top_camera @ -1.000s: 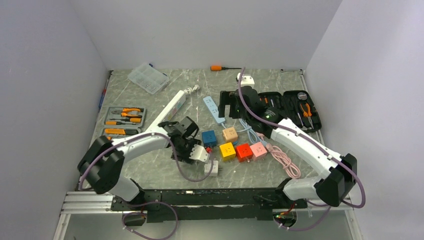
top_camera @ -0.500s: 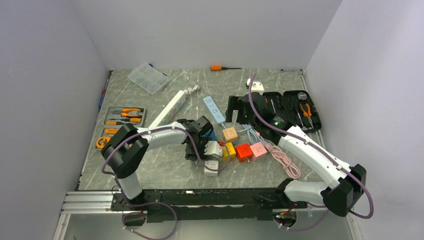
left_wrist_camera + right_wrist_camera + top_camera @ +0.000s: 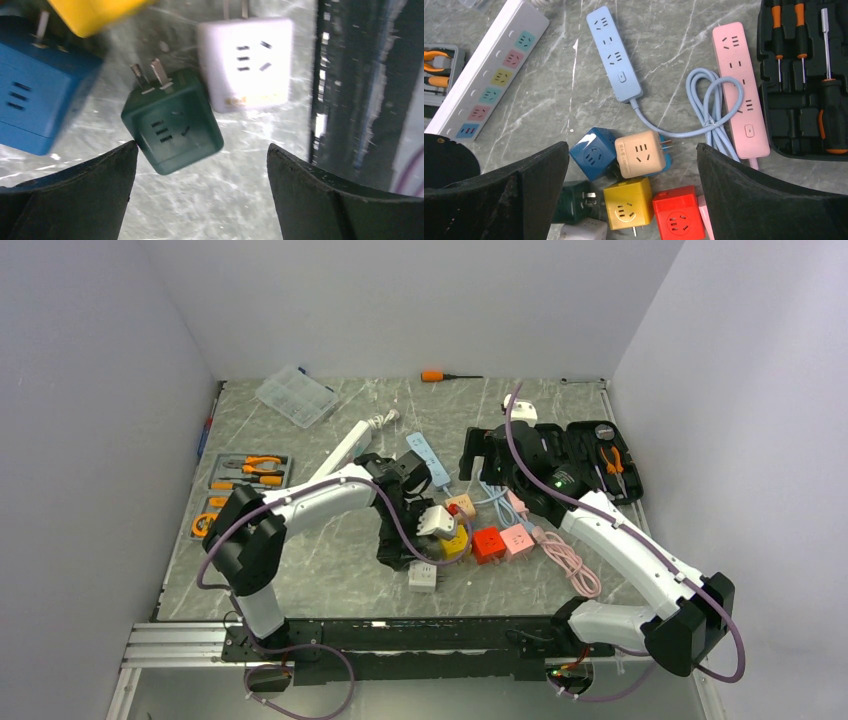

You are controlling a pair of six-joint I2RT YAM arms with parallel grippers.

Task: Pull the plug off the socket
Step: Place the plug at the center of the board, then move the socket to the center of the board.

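Note:
Several cube sockets lie together mid-table. In the right wrist view I see a blue cube (image 3: 594,152), a tan cube (image 3: 640,153) with its prongs pointing right and lying on a lighter blue piece, a yellow cube (image 3: 629,202), a red cube (image 3: 679,217) and a dark green cube (image 3: 574,202). My left gripper (image 3: 201,147) is open and empty, just above the dark green cube (image 3: 172,120), next to a white cube (image 3: 245,62). My right gripper (image 3: 632,147) is open and empty, high above the cluster. In the top view the left gripper (image 3: 403,545) covers the cluster's left side.
A light blue power strip (image 3: 614,52), a pink power strip (image 3: 740,87) and a long white strip (image 3: 489,67) lie behind the cubes. A black tool case (image 3: 590,455) is at the right. Plier trays (image 3: 245,472) and a clear box (image 3: 296,396) are at the left. A pink cable (image 3: 565,560) lies at the front right.
My left arm has swung right and its wrist has turned, so the gripper now hovers over the green and white cubes. My right gripper has shifted slightly right.

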